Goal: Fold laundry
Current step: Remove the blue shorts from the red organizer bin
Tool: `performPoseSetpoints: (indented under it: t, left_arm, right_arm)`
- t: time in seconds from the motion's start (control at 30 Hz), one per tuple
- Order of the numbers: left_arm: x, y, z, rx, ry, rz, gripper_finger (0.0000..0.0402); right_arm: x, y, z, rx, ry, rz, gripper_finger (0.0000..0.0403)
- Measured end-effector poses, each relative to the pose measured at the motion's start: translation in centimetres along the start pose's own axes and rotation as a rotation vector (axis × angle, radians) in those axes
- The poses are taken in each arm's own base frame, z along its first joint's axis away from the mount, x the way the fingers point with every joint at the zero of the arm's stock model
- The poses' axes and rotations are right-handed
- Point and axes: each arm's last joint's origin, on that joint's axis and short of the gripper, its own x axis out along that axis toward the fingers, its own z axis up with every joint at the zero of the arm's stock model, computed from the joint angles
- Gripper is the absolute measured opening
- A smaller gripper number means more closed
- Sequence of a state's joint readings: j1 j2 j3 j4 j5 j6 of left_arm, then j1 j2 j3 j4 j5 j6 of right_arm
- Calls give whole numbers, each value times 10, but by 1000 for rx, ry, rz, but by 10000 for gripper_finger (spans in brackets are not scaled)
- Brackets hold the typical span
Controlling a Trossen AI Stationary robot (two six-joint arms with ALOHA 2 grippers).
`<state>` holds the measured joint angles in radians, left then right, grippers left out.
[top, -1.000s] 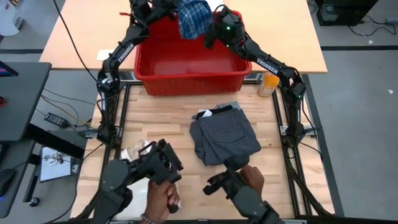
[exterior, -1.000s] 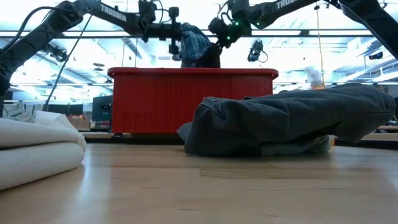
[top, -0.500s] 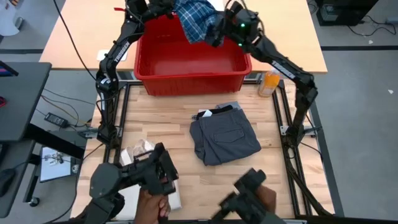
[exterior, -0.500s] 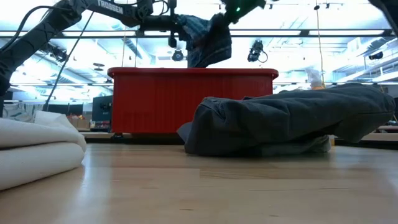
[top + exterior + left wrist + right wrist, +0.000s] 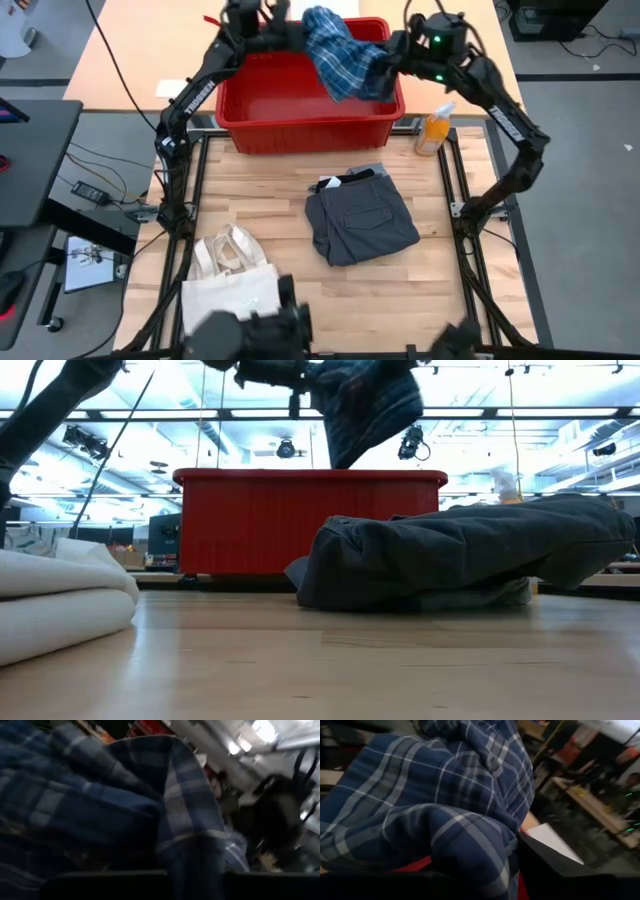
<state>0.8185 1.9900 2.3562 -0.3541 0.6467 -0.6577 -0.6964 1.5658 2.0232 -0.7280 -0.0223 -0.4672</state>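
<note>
Two grippers are engaged on one garment, a blue-and-white plaid piece [image 5: 342, 52], which is held up above the red bin [image 5: 300, 118] at the far edge of the table. Starting at the left, the left gripper [image 5: 275, 22] is seen at the garment's upper left corner, over the bin's back rim; in the left wrist view the plaid cloth [image 5: 125, 805] is bunched right against the camera, and the fingers appear clamped on it, though the pinch itself is hidden by the fabric. Between the two arms the cloth hangs as a loose sagging band, its lower edge over the bin's interior in the low view [image 5: 365, 405]. At the right, the right gripper [image 5: 392, 58] is pressed into the garment's other end, and it too is judged to be closed on the cloth, which fills the right wrist view [image 5: 435, 805]. Nearer the front of the table, a folded charcoal garment [image 5: 358, 222] lies flat near the centre, and a cream tote bag [image 5: 232, 275] lies at the front left. An orange bottle [image 5: 432, 130] stands beside the bin's right end. The step in hand is judged to be the retrieval of the next piece from the bin. Next, the garment would need to be carried forward, spread taut between the grippers and laid flat.
</note>
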Motion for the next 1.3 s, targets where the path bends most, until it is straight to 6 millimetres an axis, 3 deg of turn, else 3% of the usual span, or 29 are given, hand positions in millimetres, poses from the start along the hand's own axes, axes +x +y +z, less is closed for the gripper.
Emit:
performPoseSetpoints:
  t: [0.3,0.47,0.8,1.03,1.3]
  left_arm:
    - [25,-60,-54,287,138,186,15]
    - [35,-86,-78,295,211,169,15]
    - [41,-128,-131,237,468,133,15]
    - [28,-177,-158,227,556,55,15]
    - [23,-206,-192,89,749,-35,15]
  right_arm:
    - [-68,12,-8,114,112,216,142]
    - [-91,23,-15,242,190,372,142]
    - [-114,57,-12,414,300,625,142]
    - [-128,87,-4,533,392,826,142]
    - [-147,120,1,591,567,1028,142]
